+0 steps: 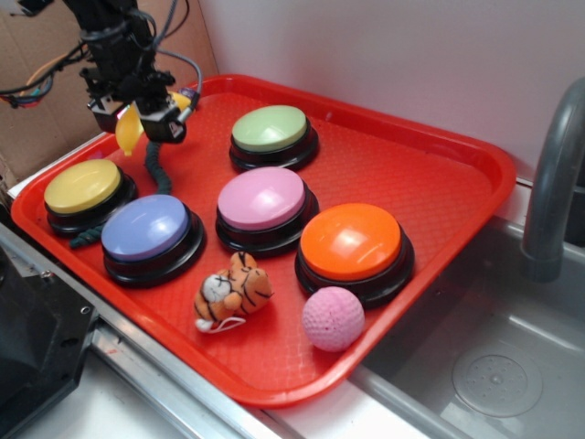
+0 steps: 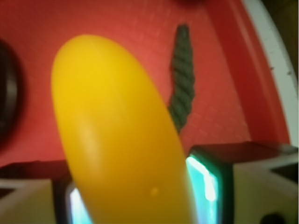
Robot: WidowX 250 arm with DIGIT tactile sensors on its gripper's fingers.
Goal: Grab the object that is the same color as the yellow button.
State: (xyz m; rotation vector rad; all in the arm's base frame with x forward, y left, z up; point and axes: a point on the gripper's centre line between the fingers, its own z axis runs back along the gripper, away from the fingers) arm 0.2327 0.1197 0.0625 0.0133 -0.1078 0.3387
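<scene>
Pincer [image 1: 146, 117] hung over the tray's [image 1: 439, 151] far left corner, closed on the yellow banana [image 1: 128, 131], which was lifted clear of the red surface and pointed down. Just below lay a dark green twisted rope [image 1: 160, 172], beside the yellow button [image 1: 84, 187]. Blue [image 1: 146, 229], pink [image 1: 261, 198], green [image 1: 270, 129] and orange [image 1: 351, 241] buttons filled the tray, with a toy tiger [image 1: 234, 293] and a pink ball [image 1: 333, 318] near the front edge. A steel sink [image 1: 484, 366] and grey tap [image 1: 553, 174] stood to one side.

Even, bright light puts soft glare on the button domes, while the wrist view's close banana [image 2: 117, 135] is blurred.
</scene>
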